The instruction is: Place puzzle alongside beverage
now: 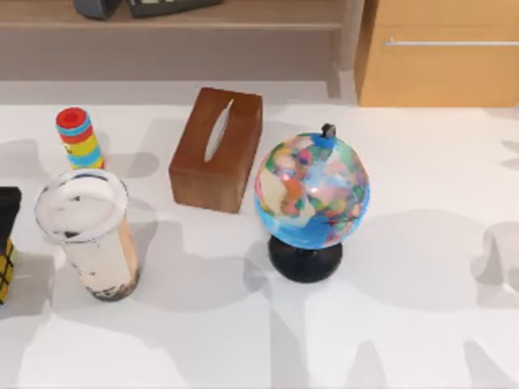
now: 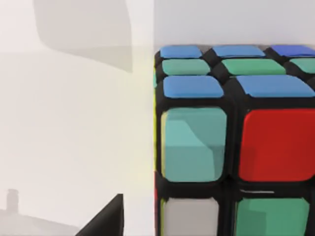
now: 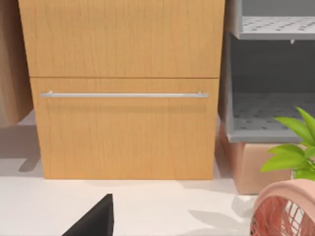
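Puzzle [image 1: 6, 247] sits at table's far left edge, just left of beverage [image 1: 87, 231] w/ a gap between, so my left arm is nearer; in left wrist view puzzle [image 2: 236, 142] looms close, finger state: can't tell; right arm parked.

- The puzzle cube [image 1: 6, 243] sits just left of the milk tea cup [image 1: 87, 231] — the top view's left edge cuts off most of it, leaving a black side and a few yellow stickers.
- In the left wrist view the puzzle cube [image 2: 236, 142] runs off the frame's edges.
- Far behind the milk tea cup, two dark items on the shelf [image 1: 162, 16] are cropped — unidentifiable.
- The pink fan [image 3: 288, 209] is partly cropped.
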Action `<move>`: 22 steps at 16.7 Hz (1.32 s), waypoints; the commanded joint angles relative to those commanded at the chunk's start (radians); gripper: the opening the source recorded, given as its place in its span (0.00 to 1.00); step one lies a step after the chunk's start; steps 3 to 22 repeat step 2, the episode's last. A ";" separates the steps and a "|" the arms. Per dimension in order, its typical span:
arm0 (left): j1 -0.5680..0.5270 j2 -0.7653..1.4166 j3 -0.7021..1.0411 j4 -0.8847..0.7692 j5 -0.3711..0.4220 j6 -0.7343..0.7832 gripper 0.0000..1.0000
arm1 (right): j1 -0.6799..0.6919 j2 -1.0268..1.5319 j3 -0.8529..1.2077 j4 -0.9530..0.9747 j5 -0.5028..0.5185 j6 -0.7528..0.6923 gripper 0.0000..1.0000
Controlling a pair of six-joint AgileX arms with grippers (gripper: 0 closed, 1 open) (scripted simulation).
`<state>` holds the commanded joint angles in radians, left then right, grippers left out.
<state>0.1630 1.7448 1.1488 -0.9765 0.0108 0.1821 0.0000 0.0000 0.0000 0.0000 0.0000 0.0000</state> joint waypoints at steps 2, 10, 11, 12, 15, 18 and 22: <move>0.000 0.000 0.000 0.000 0.000 0.000 1.00 | 0.000 0.000 0.000 0.000 0.000 0.000 1.00; 0.000 0.000 0.000 0.000 0.000 0.000 1.00 | 0.000 0.000 0.000 0.000 0.000 0.000 1.00; 0.000 0.000 0.000 0.000 0.000 0.000 1.00 | 0.000 0.000 0.000 0.000 0.000 0.000 1.00; 0.000 0.000 0.000 0.000 0.000 0.000 1.00 | 0.000 0.000 0.000 0.000 0.000 0.000 1.00; 0.000 0.000 0.000 0.000 0.000 0.000 1.00 | 0.000 0.000 0.000 0.000 0.000 0.000 1.00; 0.000 0.000 0.000 0.000 0.000 0.000 1.00 | 0.000 0.000 0.000 0.000 0.000 0.000 1.00; 0.000 0.000 0.000 0.000 0.000 0.000 1.00 | 0.000 0.000 0.000 0.000 0.000 0.000 1.00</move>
